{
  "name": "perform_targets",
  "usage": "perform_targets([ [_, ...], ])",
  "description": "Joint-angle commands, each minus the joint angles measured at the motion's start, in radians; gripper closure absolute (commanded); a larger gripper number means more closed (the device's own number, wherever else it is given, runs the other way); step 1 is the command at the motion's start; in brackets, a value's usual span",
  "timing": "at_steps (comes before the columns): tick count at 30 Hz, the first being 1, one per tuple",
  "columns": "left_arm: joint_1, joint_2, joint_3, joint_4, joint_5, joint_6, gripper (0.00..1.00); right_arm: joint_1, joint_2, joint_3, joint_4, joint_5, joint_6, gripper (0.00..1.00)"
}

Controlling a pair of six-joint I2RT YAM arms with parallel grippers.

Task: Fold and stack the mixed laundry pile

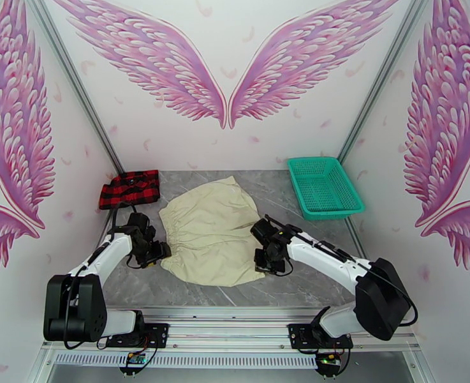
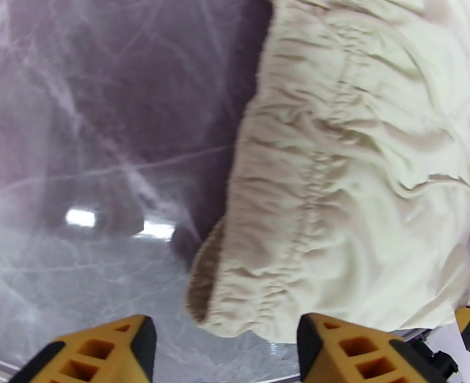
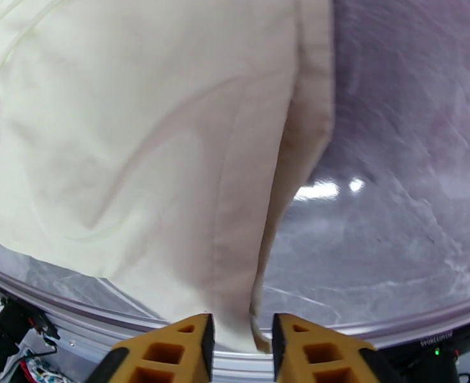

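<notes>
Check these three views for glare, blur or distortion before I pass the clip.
Top external: sharp, evenly lit, faint shadow beside the cream garment. Left wrist: lamp glare on the table, tabletop smeared, garment crisp. Right wrist: two glare spots, table edge bowed by the lens.

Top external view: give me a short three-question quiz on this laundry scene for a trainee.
1. True or false: the red-and-black check shirt lies folded at the far left corner of the table.
2. What lies spread at the table's middle? A cream garment; B denim jeans; C striped towel.
3. Which end effector is beside the cream garment's gathered waistband?
Key: 1 true; 2 A; 3 the left end effector.
</notes>
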Motion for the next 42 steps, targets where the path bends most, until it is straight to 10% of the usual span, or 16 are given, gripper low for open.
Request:
perform_targets([
  [1, -0.004, -0.056, 0.015, -0.033, -0.078, -0.021, 0.32, 0.006, -0.042, -0.010, -0.179, 0.142, -0.027, 0.44],
  [17, -0.007, -0.015, -0.111, 0.153, 0.095, -0.153, 0.32, -0.006, -0.117, -0.252, 0.202, -0.194, 0.132, 0.40],
  [35, -0.034, -0.042, -0.169, 0.186, 0.103, -0.198, 0.54, -0.006, -0.061, -0.383, 0.444, -0.200, 0.190, 0.69],
  [42, -0.049, -0.061, -0.171, 0.178, 0.090, -0.204, 0.82, -0.007, -0.098, -0.377, 0.410, -0.144, 0.192, 0.84],
])
